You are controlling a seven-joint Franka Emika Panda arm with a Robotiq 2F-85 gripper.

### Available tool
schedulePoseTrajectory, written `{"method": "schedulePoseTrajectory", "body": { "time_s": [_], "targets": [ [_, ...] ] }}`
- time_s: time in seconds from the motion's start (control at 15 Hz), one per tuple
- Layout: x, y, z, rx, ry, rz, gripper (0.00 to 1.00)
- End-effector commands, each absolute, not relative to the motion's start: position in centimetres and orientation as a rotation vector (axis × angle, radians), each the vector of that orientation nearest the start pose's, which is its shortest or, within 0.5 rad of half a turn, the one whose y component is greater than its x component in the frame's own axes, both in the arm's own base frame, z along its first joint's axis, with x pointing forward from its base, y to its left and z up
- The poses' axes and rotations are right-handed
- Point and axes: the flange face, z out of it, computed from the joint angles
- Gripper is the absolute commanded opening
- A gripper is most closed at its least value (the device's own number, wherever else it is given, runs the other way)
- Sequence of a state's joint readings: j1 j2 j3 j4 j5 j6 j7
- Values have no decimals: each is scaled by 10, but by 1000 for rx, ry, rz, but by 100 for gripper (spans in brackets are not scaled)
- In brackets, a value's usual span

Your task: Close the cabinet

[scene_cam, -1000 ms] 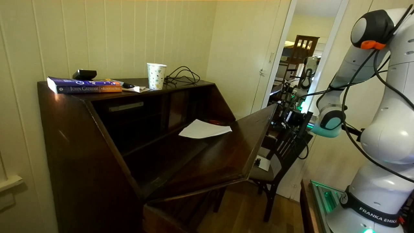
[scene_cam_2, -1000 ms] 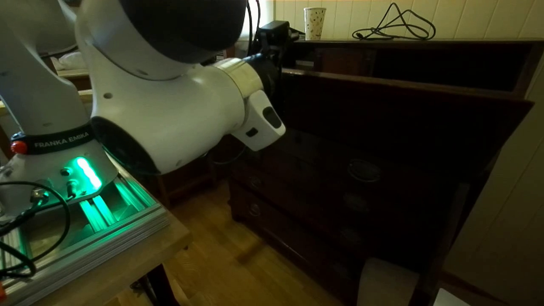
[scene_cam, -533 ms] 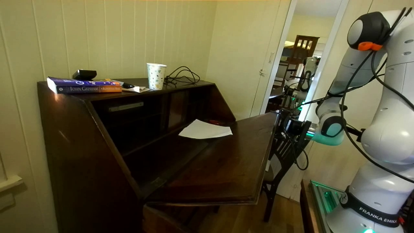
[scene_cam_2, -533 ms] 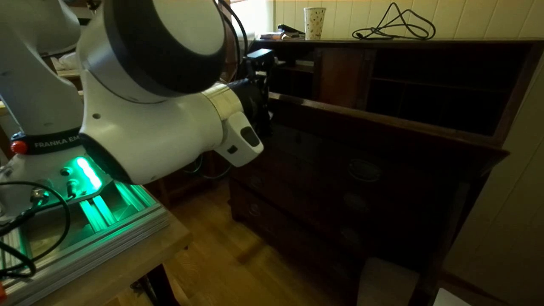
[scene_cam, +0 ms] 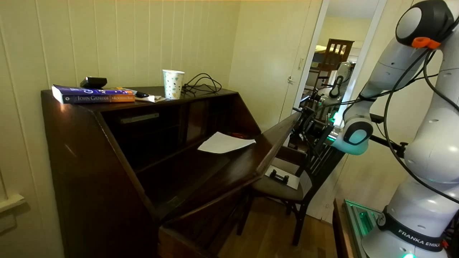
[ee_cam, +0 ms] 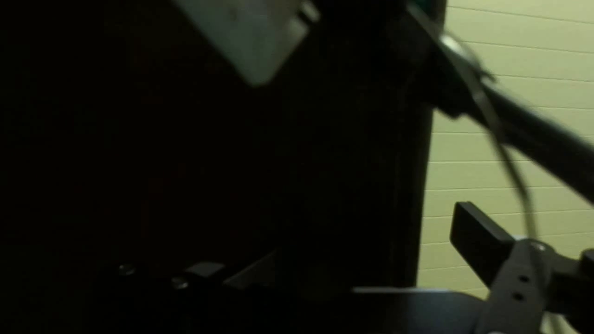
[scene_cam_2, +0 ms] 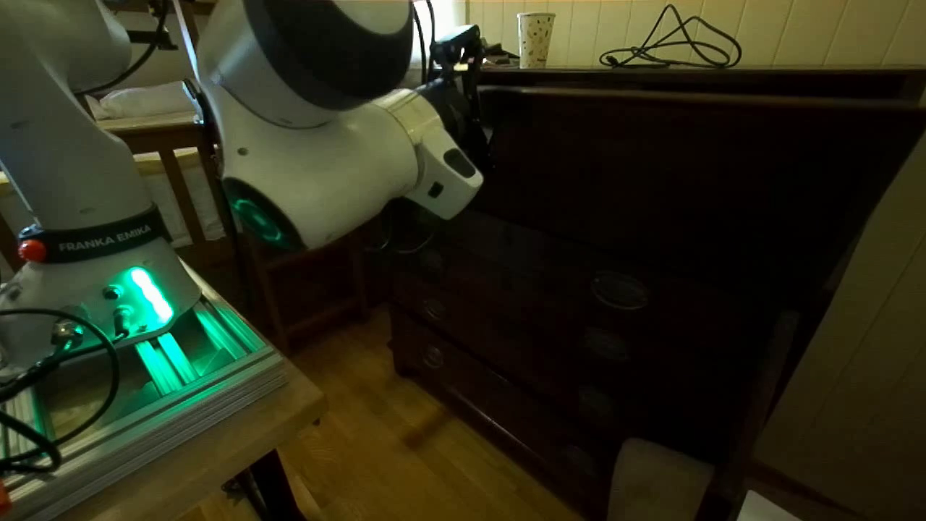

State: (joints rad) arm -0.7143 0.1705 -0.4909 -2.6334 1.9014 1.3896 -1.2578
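Observation:
The cabinet (scene_cam: 82, 161) is a dark brown slant-front desk. Its flap (scene_cam: 265, 152) is partly raised and tilted, and the compartments behind it show. In an exterior view the flap's dark outer face (scene_cam_2: 651, 166) hides most of the opening. My gripper (scene_cam: 298, 120) is at the flap's far outer corner, with one finger showing above the edge. In the wrist view the gripper (ee_cam: 343, 255) has its fingers wide apart, and the dark flap fills the space in front of them. Whether it touches the flap is too dark to tell.
A white paper (scene_cam: 226, 142) lies inside at the flap's hinge side. A cup (scene_cam: 173, 84), a cable (scene_cam: 202, 85) and a book (scene_cam: 95, 96) sit on the cabinet top. A dark chair (scene_cam: 279, 190) stands beyond the flap, close to the arm.
The flap sank between one second and half a second ago, then rose and now stands higher than in both. My gripper moved down and then up along with it.

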Motion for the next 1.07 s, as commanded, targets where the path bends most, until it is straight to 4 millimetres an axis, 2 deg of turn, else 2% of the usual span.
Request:
{"method": "schedulePoseTrajectory", "body": {
  "time_s": [0.0, 0.2, 0.47, 0.87, 1.0],
  "targets": [
    [313, -315, 294, -1071, 769, -1290, 100],
    [359, -308, 315, -1040, 727, -1307, 100],
    [406, -300, 329, -1018, 685, -1303, 100],
    [441, -302, 349, -989, 696, -1300, 100],
    [450, -306, 345, -1028, 758, -1298, 100]
  ]
}}
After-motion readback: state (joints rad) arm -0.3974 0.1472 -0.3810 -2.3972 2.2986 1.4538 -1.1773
